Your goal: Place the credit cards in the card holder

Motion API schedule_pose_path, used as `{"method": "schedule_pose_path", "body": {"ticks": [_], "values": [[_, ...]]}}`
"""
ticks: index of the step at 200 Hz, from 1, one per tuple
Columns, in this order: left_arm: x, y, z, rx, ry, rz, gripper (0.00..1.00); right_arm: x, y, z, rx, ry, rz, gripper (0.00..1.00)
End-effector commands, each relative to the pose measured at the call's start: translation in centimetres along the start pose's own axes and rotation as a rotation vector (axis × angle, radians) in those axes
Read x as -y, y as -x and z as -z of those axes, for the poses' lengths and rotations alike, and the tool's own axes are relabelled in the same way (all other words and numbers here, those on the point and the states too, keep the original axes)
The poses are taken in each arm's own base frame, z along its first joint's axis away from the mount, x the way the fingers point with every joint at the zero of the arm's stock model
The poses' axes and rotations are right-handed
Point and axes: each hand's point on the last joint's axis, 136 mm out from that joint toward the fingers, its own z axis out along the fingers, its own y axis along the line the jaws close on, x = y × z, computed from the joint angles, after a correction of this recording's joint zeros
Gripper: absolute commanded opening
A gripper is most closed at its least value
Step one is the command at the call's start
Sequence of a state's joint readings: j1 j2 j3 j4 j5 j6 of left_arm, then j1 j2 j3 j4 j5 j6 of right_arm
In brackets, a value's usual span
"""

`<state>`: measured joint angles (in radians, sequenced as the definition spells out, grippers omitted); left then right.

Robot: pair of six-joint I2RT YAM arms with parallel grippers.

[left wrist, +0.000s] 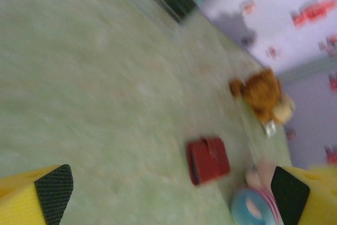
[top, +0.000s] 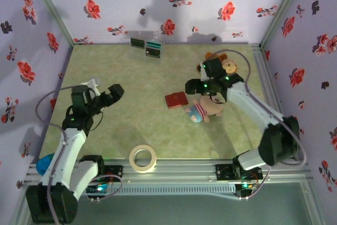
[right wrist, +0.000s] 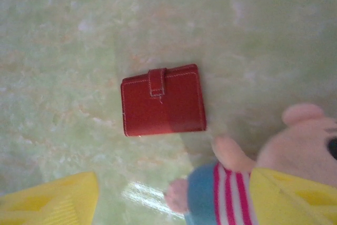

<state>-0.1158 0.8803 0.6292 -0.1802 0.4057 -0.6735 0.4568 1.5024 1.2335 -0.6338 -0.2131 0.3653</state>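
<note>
Hovering right fingers [right wrist: 52, 204]: yellow, standing apart over the green tabletop [right wrist: 79, 35], with nothing gripped between them.
Card holder: the small red folding leather wallet [right wrist: 163, 100] lies flat and folded, its tab closed, just beside the pink pig plush in a striped shirt [right wrist: 274, 177].
Cards: the dark and teal plastic credit cards [top: 152, 46] stand in a clear plastic stand [top: 159, 52] near the back wall, well apart from the wallet.
Left fingers [left wrist: 31, 198]: wide apart, empty, far from the wallet.
Risk, plush: one right finger is over the pig, so a closing move may catch the toy's arm or foot instead of the wallet.
Risk, wallet: it is thin and flat, so I think the fingers may slide over it or push it away.
Risk, order: the wallet is not opened yet, so no card can go in.
</note>
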Motion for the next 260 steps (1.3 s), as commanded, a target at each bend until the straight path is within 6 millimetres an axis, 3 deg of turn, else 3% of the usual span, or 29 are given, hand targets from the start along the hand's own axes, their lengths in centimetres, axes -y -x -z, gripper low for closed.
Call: {"method": "schedule_pose_path", "body": {"ticks": [1,21,45,93,145,217,260], "values": [[1.9,-4.0,-1.3,-0.206,-0.040,-0.049,1.00,0.2,-1.0,-2.8,-0.136,-0.008,0.029,0.72],[-0.3,-6.0,-2.3,-0.311,0.075,-0.005,1.00,0.8,-0.4,-5.7,-0.181,-0.081,0.046,0.67],[-2.7,-7.2,-3.0,-0.375,0.182,0.018,1.00,-0.4,-0.2,-9.1,-0.227,-0.117,0.105,0.63],[-3.5,-7.3,-4.0,-0.432,0.245,0.054,1.00,-1.3,0.6,-14.0,-0.258,-0.228,0.175,0.55],[-3.7,-8.4,-4.6,-0.502,0.248,0.092,1.00,0.0,0.0,-16.1,-0.300,-0.332,0.217,0.48],[-2.9,-9.1,-5.0,-0.527,0.215,0.106,1.00,-0.4,-2.2,-17.8,-0.361,-0.313,0.228,0.43],[-2.6,-9.3,-4.9,-0.538,0.202,0.103,1.00,-1.1,-2.5,-17.9,-0.359,-0.310,0.243,0.30]]}}
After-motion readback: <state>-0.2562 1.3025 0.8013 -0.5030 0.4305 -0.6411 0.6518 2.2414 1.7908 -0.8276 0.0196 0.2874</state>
